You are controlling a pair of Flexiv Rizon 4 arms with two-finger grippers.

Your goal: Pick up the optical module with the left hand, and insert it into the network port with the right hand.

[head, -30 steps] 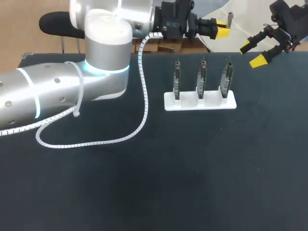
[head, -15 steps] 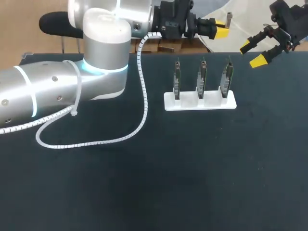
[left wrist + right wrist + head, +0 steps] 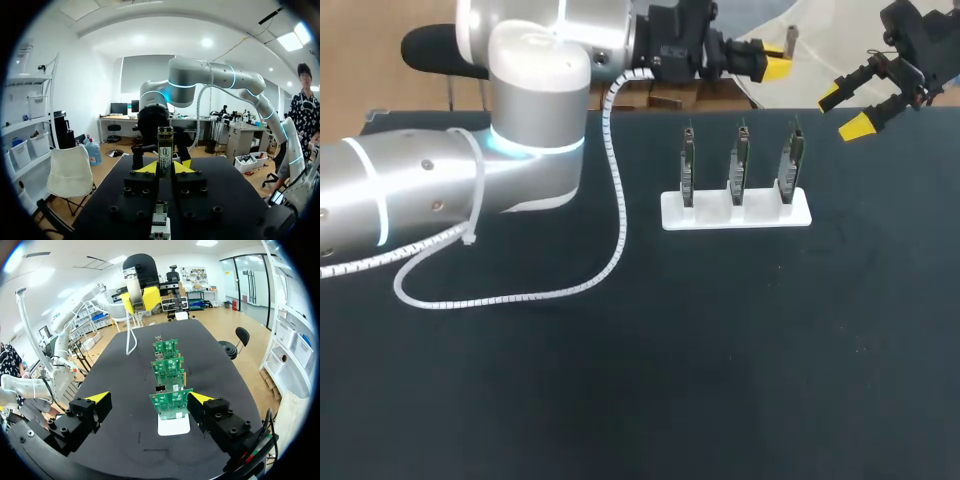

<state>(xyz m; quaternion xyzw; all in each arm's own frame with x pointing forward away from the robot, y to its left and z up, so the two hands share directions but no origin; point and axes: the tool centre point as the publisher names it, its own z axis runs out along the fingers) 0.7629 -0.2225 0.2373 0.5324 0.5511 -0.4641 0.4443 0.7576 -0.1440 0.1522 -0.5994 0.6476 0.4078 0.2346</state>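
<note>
- Left pincer [image 3: 775, 58], upper centre of the head view, pinches the optical module [image 3: 165, 145]: pickup judged complete.
- Right pincer [image 3: 149, 399] spread, empty; next: handover, then insertion at the boards [image 3: 741, 160].

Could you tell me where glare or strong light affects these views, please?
Head view: the left arm glares white on its silver shell; the dark table shows hardly any shadow. Left wrist view: the optical module between the left fingers is well lit, without glare. Right wrist view: the circuit boards are evenly lit.
</note>
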